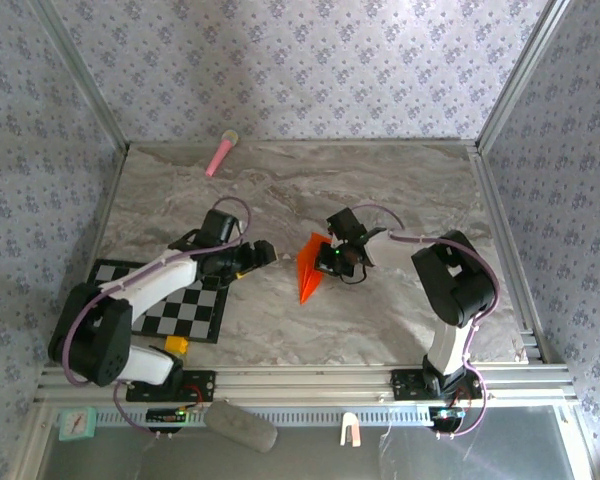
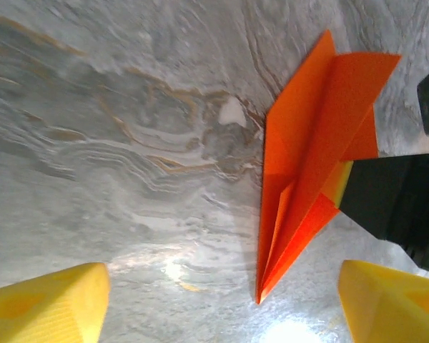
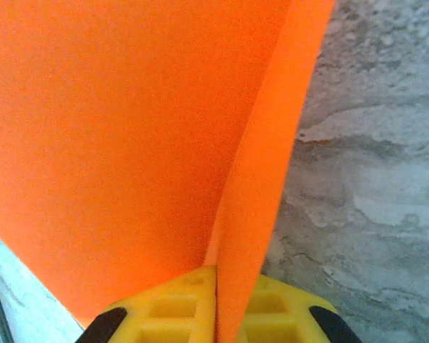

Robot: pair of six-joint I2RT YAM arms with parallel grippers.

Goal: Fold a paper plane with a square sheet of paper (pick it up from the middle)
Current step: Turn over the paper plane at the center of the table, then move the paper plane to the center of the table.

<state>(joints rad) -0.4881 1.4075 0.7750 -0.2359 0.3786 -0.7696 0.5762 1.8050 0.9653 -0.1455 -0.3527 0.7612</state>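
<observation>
At the left of the marble-patterned bench (image 1: 410, 190), a black-and-white checkered mat (image 1: 175, 300) lies near the front edge, and the left arm reaches over it. Farther back, close to the rear wall, a pink stick (image 1: 220, 153) lies on its own. The left hand (image 1: 265, 255) hovers just right of the mat, aimed toward the centre. In its wrist view the two yellow fingers (image 2: 43, 304) stand wide apart, with bare bench between them and nothing touched.

Just right of that hand is the paper plane (image 1: 310, 268), a narrow bright orange dart with a centre crease. Its point is directed at the near edge of the bench, and its right side meets the right hand (image 1: 332, 258). That hand is clamped about midway along the plane's right side. In the right wrist view the orange fold rises straight out of the seam between the yellow fingers (image 3: 171, 311), pinched there. Seen from the left wrist, the plane's nose sits low, apparently at the bench surface.
</observation>
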